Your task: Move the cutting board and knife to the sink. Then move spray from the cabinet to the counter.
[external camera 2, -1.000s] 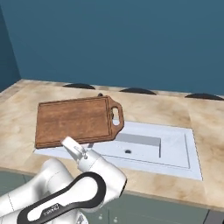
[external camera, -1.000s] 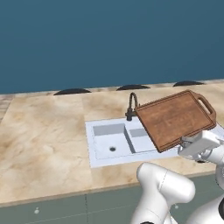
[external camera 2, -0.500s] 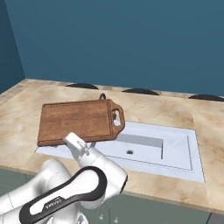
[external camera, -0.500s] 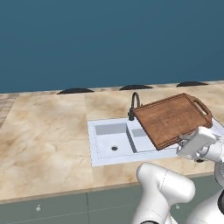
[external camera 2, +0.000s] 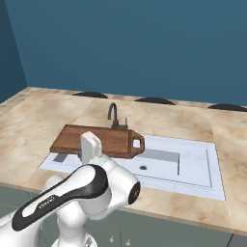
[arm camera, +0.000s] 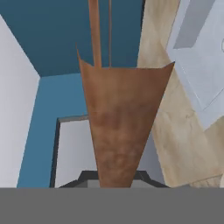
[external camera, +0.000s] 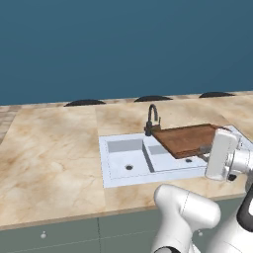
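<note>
The dark brown cutting board (external camera: 189,139) hangs almost level, low over the right half of the white sink (external camera: 123,157), just beside the black faucet (external camera: 152,118). My gripper (external camera: 204,150) is shut on the board's near edge. From the right base view the cutting board (external camera 2: 103,140) covers the left end of the sink (external camera 2: 193,164), its loop handle pointing right, with the hand in front of it. In the hand view the cutting board (arm camera: 118,127) runs away from the gripper (arm camera: 116,181). The knife and spray are out of view.
The beige marble counter (external camera: 49,158) surrounds the sink, with a blue wall behind. Dark rounded shapes (external camera: 84,103) lie along the counter's back edge. Grey-green base cabinets (external camera: 74,232) run below the front edge. My own white arm (external camera 2: 82,193) fills the near foreground.
The cutting board has swung down from a steep tilt to nearly level and sunk lower over the sink, still in my grip. The hand turned with it.
</note>
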Available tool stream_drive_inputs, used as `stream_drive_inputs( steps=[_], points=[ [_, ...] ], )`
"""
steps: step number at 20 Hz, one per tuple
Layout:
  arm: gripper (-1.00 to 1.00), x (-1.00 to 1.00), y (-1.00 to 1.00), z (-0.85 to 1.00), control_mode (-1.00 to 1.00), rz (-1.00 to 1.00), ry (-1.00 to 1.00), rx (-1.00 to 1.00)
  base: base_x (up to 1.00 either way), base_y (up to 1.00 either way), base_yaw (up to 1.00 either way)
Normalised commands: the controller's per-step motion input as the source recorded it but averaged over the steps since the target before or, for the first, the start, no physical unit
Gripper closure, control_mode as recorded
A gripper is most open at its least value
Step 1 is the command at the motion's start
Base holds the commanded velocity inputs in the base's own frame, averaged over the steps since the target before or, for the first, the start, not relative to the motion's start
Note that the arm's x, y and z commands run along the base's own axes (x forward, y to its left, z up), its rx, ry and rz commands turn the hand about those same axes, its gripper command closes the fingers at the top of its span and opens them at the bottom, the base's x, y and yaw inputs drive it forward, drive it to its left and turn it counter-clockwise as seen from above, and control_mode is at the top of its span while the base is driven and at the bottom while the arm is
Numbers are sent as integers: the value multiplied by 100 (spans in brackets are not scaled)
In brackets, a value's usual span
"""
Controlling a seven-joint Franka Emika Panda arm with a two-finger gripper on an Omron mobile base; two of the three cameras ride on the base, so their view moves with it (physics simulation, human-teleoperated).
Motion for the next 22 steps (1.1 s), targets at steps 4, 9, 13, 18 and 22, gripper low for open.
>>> stream_drive_inputs(
  steps=[4,9,13,18,22],
  points=[
    [100,23,-14,0,-100,-12,51,0,0,0,0],
    [100,36,-1,-5,-100,-8,29,0,0,0,0],
    [100,51,0,-6,-100,-2,20,0,0,0,0],
    [100,62,0,0,-100,0,7,0,0,0,0],
    [100,52,-2,-3,-100,0,3,0,0,0,0]
  ],
)
